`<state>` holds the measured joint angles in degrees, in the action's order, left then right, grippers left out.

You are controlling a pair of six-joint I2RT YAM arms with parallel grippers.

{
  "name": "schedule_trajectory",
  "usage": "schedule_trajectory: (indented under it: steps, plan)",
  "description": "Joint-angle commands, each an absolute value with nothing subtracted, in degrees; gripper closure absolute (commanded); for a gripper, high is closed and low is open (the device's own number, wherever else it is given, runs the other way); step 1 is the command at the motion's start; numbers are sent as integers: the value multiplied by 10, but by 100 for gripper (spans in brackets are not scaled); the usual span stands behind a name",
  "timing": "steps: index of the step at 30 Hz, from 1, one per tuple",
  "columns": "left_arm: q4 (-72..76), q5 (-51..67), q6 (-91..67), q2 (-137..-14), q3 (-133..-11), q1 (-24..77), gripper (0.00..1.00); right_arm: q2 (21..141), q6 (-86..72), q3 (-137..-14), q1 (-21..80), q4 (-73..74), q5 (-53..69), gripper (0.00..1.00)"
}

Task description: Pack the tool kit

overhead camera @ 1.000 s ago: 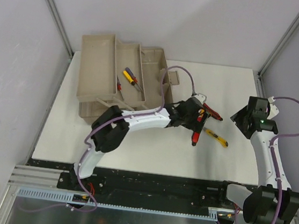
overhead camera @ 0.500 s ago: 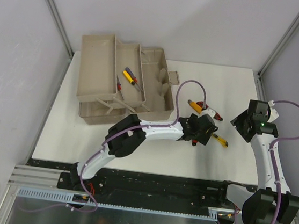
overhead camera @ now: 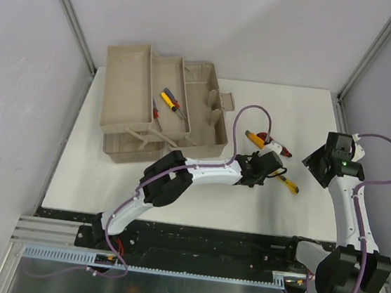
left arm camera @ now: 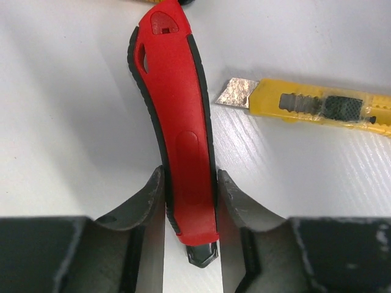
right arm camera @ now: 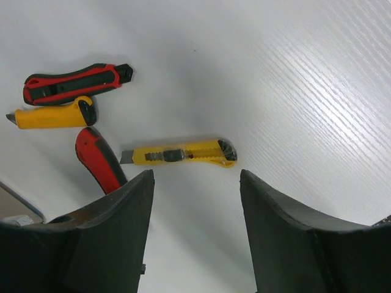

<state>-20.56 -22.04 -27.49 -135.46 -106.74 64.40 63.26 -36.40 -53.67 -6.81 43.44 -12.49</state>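
**Toolbox and loose tools.** The beige toolbox [overhead camera: 200, 119] stands open at the far left of the white table [overhead camera: 298, 116]. Its trays are stepped out toward the left, and screwdrivers [overhead camera: 172, 104] lie in the middle tray.

To the right of the box, four more tools lie in a loose group on the table:
- a red-handled tool [left arm camera: 180, 122]
- a yellow utility knife [left arm camera: 317, 107], its blade tip showing, just beside the red handle
- a red-and-black tool [right arm camera: 76, 82]
- a yellow-handled tool [right arm camera: 52, 116], touching the red-and-black one along its side

The red handle has a small moulded recess near its far end. Any mark inside it is too small to read, and the knife's slider shows no legible lettering.

**Left gripper** [left arm camera: 189, 201]. Its jaws are drawn in on the near end of the red-handled tool, one pressed against each side. The handle lies flat on the table, and its black tip pokes out between the jaws toward the wrist.

**Right gripper** [right arm camera: 195, 177]. It hangs above the table to the right of the group. Its jaws are spread and hold nothing. From its wrist camera the yellow knife appears in the gap between them, but it lies on the table well below.
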Motion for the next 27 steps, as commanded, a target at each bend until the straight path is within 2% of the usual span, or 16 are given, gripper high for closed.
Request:
schedule_trajectory:
  steps: [1, 13, 21, 27]
  plan:
    - [-236, -240, -234, -1336, -1089, 640, 97, 620, -358, -535, -73, 423, -113, 38]
    - [-261, -127, -189, -1121, -1072, 585, 100, 651, -315, -533, -75, 385, -58, 37]
    - [-275, -160, -199, -952, -994, 481, 100, 663, -323, -533, -75, 361, -34, 37]
    - [-288, -215, -212, -828, -892, 348, 100, 685, -320, -530, -72, 347, -12, 37]
